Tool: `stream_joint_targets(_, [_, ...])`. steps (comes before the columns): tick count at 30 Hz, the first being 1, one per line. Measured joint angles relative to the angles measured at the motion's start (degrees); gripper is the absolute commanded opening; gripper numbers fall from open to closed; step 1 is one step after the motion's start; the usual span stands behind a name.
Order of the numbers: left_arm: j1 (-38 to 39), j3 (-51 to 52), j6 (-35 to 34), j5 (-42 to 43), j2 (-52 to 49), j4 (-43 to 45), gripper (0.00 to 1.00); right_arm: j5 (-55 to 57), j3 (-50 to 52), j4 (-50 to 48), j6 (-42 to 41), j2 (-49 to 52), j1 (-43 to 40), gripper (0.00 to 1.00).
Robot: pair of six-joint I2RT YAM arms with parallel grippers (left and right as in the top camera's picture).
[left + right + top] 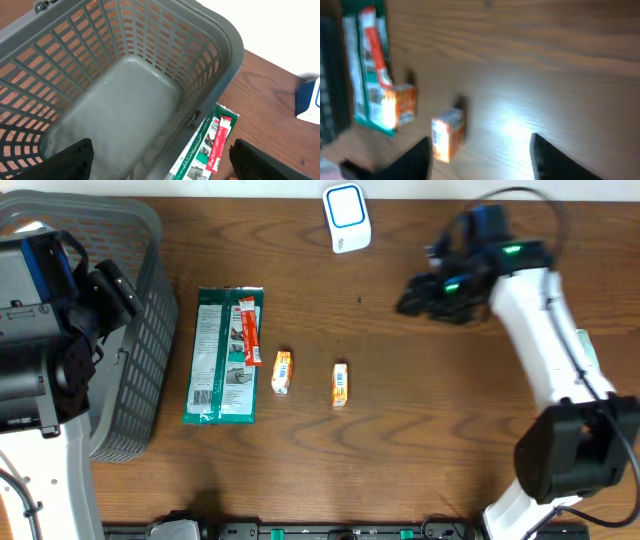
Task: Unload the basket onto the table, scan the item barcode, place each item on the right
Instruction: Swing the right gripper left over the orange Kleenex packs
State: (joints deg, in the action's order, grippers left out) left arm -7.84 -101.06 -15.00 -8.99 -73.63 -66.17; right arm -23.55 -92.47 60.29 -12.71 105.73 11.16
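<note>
**Risk: a pushed box or a covered barcode**

The right claw has its two fingers apart and nothing is between them; under them there is only bare table. In the overhead view it hangs at the upper right of the frame, well apart from all the goods.

The item closest to it is the nearer orange box, which lies flat at the centre of the frame. I judge that this is the one to scan, although the task does not say which. A second orange box lies left of centre, just beside the green packet.

Several things could go wrong from here:
- The box is small and low. If the claw comes down a little off-centre, one finger may push the box along the table instead of closing around it.
- A pushed box may slide toward the second box.
- The fingers may close over the printed face. I cannot tell where the barcode is, because it is too small and the right wrist view is blurred. A covered or badly turned code would not be read.
- The scanner stands at the top centre, near the arm's way, so a wide swing could knock it.

The left claw also stands wide apart and empty, over the grey basket at the left edge. It is well apart from the right arm, so I expect little danger of a collision.
</note>
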Motion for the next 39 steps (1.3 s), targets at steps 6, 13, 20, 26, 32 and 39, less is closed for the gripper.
stream_joint_targets(6, [0.0, 0.0, 0.0, 0.0, 0.0, 0.0, 0.88, 0.3, 6.6, -13.4, -0.4, 0.0, 12.7, 0.01])
stream_joint_targets(13, [0.0, 0.0, 0.0, 0.0, 0.0, 0.0, 0.88, 8.8, 13.7, -24.8, -1.4, 0.0, 25.6, 0.01])
stream_joint_targets(20, [0.0, 0.0, 0.0, 0.0, 0.0, 0.0, 0.88, 20.7, 17.5, -28.7, -2.7, 0.0, 33.2, 0.04])
stream_joint_targets(26, [0.0, 0.0, 0.0, 0.0, 0.0, 0.0, 0.88, 26.5, 18.9, -28.8, -2.8, 0.0, 34.8, 0.04])
stream_joint_targets(32, [0.0, 0.0, 0.0, 0.0, 0.0, 0.0, 0.88, 30.3, 20.0, -24.0, -2.9, 0.0, 34.7, 0.07])
stream_joint_targets(39, [0.0, 0.0, 0.0, 0.0, 0.0, 0.0, 0.88, 35.6, 20.1, -18.6, -3.1, 0.0, 33.5, 0.11])
